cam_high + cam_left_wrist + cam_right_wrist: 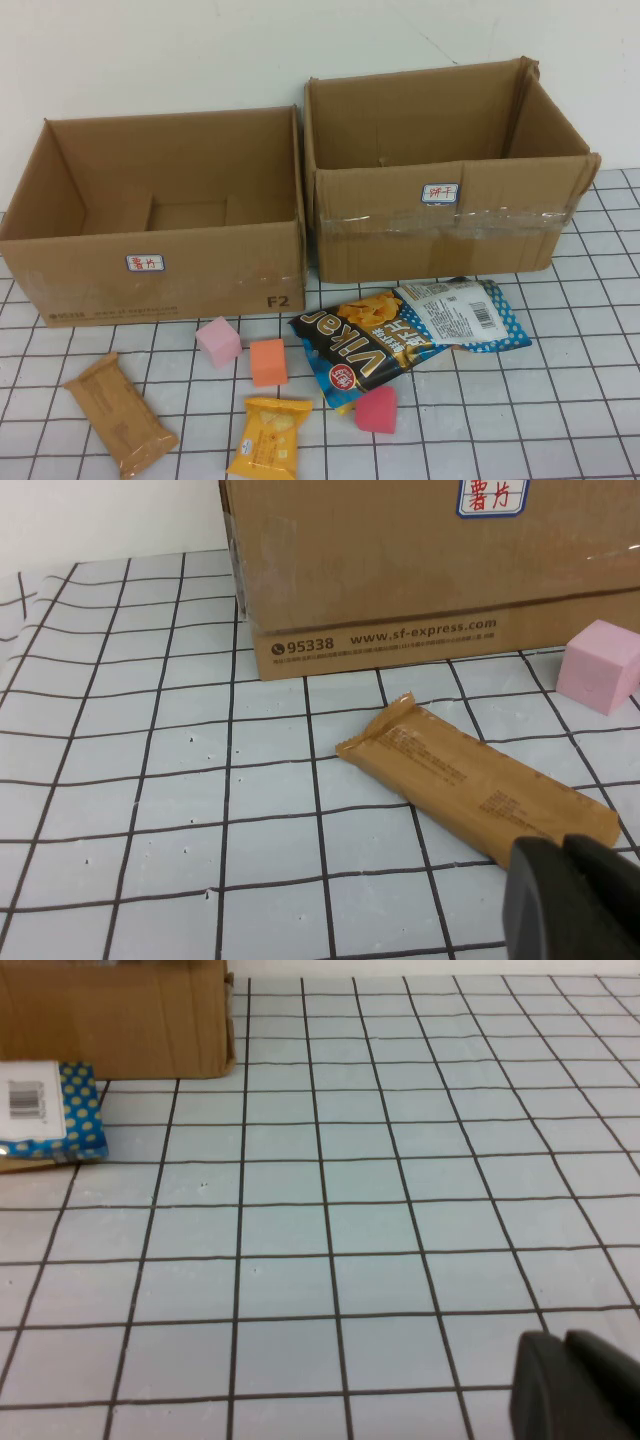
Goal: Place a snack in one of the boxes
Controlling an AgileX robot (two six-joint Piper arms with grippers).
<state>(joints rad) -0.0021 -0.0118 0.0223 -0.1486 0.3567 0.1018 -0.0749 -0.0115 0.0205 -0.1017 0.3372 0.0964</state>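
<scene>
Two open cardboard boxes stand at the back: the left box [150, 270] and the right box [440, 230]. In front lie a brown snack bar [120, 415], a yellow packet [270, 437], a black Vikar chips bag [375, 345] and a blue dotted packet [465, 312]. Neither gripper shows in the high view. In the left wrist view my left gripper [563, 845] is shut and empty, just short of one end of the brown bar [470, 780]. In the right wrist view my right gripper [565, 1340] is shut and empty over bare mat, far from the blue packet [50, 1110].
A pink cube [218, 341], an orange cube [268, 362] and a red cube [377, 410] lie among the snacks. The pink cube [600, 665] and the left box front [400, 570] show in the left wrist view. The white gridded mat [560, 400] covers the table.
</scene>
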